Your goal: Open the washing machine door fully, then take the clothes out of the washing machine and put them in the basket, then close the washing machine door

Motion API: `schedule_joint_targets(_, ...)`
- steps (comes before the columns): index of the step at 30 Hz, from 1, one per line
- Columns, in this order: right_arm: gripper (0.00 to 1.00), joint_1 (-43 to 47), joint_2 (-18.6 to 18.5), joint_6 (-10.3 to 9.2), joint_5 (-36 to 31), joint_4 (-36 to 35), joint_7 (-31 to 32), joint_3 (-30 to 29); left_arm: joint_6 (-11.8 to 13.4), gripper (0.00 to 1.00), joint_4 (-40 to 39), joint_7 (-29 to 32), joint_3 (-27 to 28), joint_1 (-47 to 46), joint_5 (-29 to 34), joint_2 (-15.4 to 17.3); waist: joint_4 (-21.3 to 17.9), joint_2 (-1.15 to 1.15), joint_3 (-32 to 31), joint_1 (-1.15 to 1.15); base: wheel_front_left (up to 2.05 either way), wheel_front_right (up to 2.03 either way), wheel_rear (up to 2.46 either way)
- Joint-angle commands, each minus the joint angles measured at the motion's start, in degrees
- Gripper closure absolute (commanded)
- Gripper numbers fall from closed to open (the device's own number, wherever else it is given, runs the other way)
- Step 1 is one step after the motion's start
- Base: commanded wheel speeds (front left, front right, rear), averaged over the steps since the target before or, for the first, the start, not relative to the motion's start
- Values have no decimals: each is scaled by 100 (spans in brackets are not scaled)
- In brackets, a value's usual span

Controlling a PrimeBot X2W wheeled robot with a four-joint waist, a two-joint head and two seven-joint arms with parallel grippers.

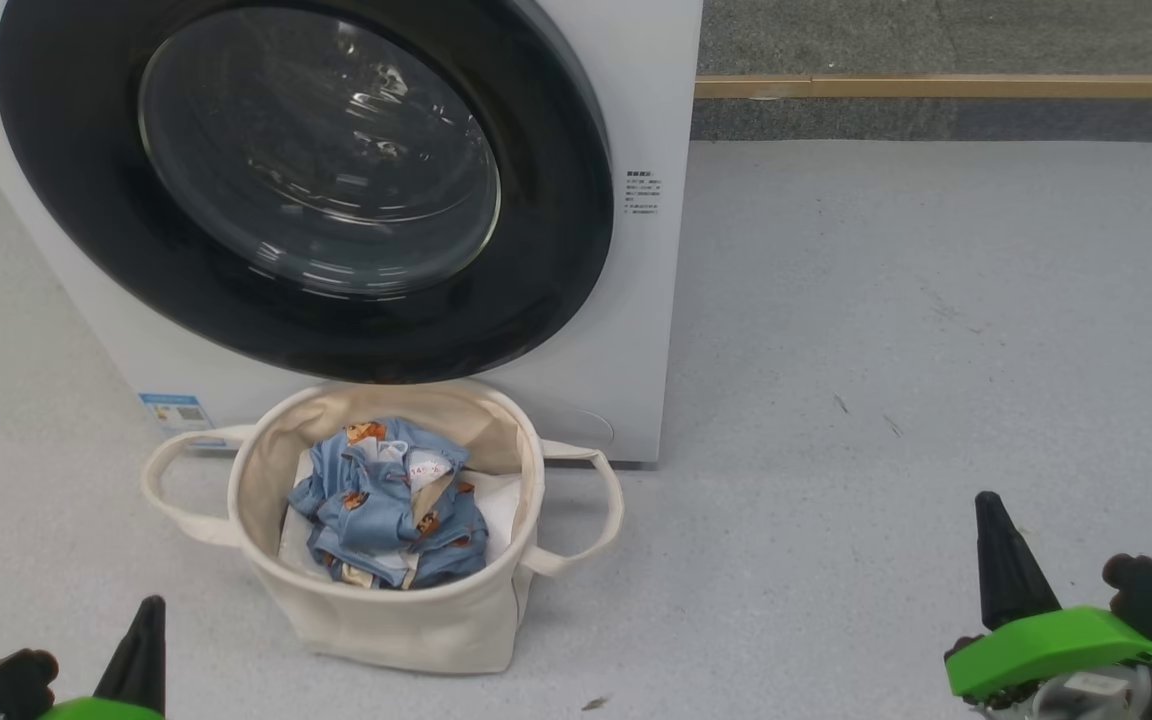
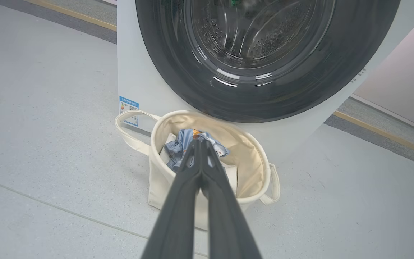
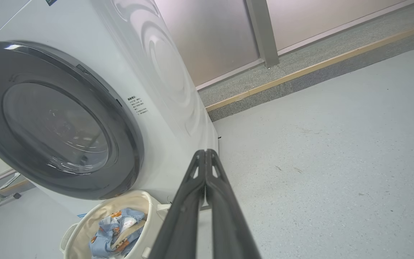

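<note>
Head view: washing machine door (image 1: 556,250) closed on the washing machine (image 1: 651,330); clothes (image 1: 386,500) bundled inside the basket (image 1: 386,625), just before the machine's front. Left wrist view: left gripper (image 2: 199,144) pressed together, empty, pointing at the basket. Right wrist view: right gripper (image 3: 205,154) likewise pinched closed, holding nothing, right of the basket.

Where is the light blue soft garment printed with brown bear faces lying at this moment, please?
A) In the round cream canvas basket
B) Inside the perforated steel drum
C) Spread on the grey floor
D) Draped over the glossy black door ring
A: the light blue bear-print garment lies crumpled inside the round cream canvas basket, which stands on the floor in front of the shut black-ringed glass door.
</note>
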Motion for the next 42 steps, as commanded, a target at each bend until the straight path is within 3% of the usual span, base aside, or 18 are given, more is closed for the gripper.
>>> schedule_joint_targets(1, 100, -268, -6, 0, 199, -215, 44, -35, -5, 100, -227, 45, 158, -269, -163, 84, 12, 0, 4, -1, 0, 0, 0)
schedule_joint_targets(42, 100, -234, 29, 0, 2566, -275, 638, -147, -18, 100, -835, 702, 573, -111, -2088, -532, 224, 0, 80, -1, 0, 0, 0)
